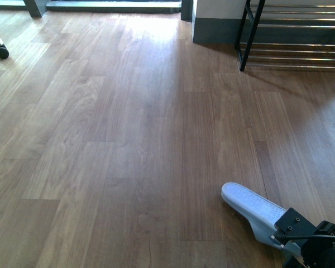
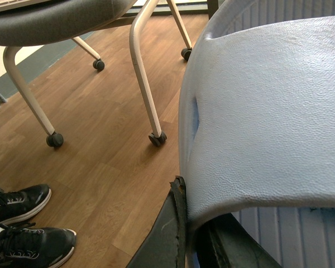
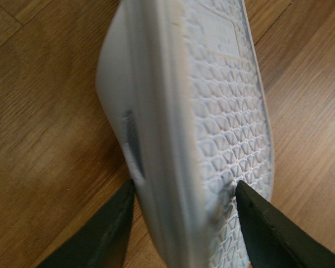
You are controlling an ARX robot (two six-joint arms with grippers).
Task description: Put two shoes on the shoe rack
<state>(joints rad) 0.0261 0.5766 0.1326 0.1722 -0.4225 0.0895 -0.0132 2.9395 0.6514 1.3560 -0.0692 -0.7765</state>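
In the front view a pale blue slide (image 1: 251,209) rests on the wood floor at the bottom right, sole up, with my right gripper (image 1: 293,231) closing on its rear end. The right wrist view shows that slide (image 3: 212,111) on edge, between the two dark fingers of the right gripper (image 3: 181,223). My left gripper (image 2: 192,237) is shut on the strap edge of a second pale blue slide (image 2: 268,111), which fills the left wrist view; the left arm is outside the front view. The shoe rack (image 1: 290,33), black frame with chrome bars, stands at the far right.
A chair with cream legs (image 2: 145,84) on black casters (image 2: 157,138) stands close to the left gripper. Two black sneakers (image 2: 22,223) lie on the floor beside it. A caster (image 1: 0,51) shows far left, and a grey-based pillar (image 1: 215,28) stands left of the rack.
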